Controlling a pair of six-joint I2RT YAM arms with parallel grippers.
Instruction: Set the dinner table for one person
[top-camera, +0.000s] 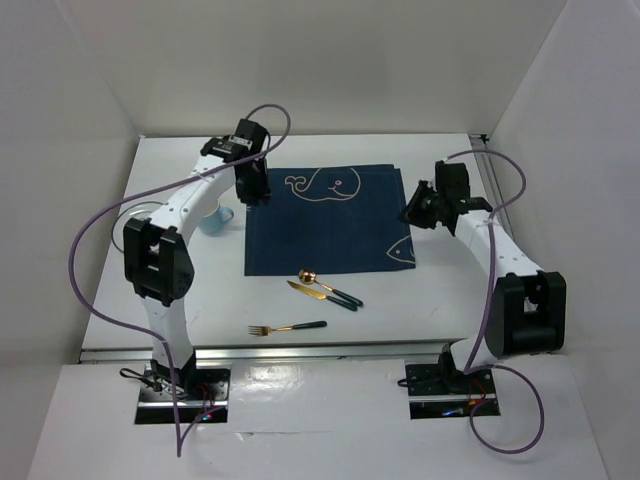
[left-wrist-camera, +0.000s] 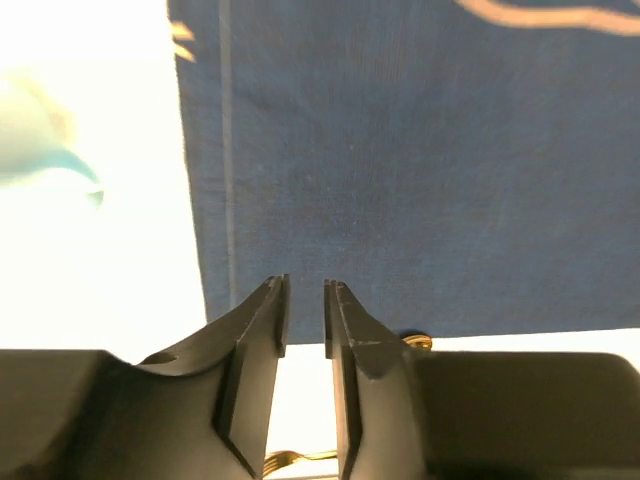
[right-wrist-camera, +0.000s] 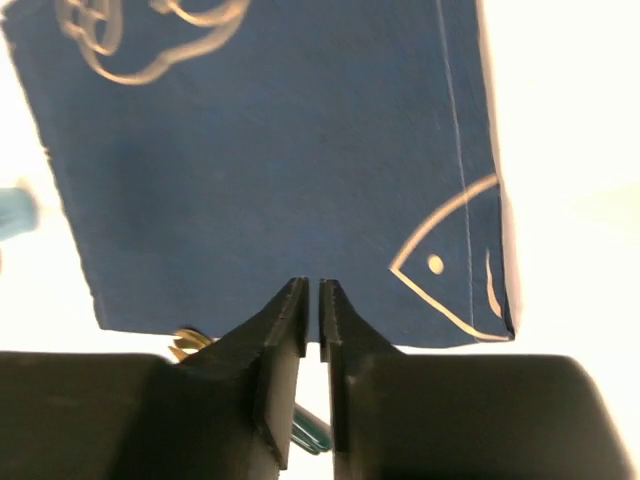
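Left gripper (left-wrist-camera: 305, 290) jaws slightly apart, empty, over placemat (top-camera: 330, 225) left edge, right gripper (right-wrist-camera: 310, 290) barely cracked, empty, over its right edge, dinner table (top-camera: 430, 300) beneath both, blurry blue cup (top-camera: 218, 215) maybe, left of the first

Matt cloth placemat (top-camera: 320, 225), smooth dinner table (top-camera: 440, 300)
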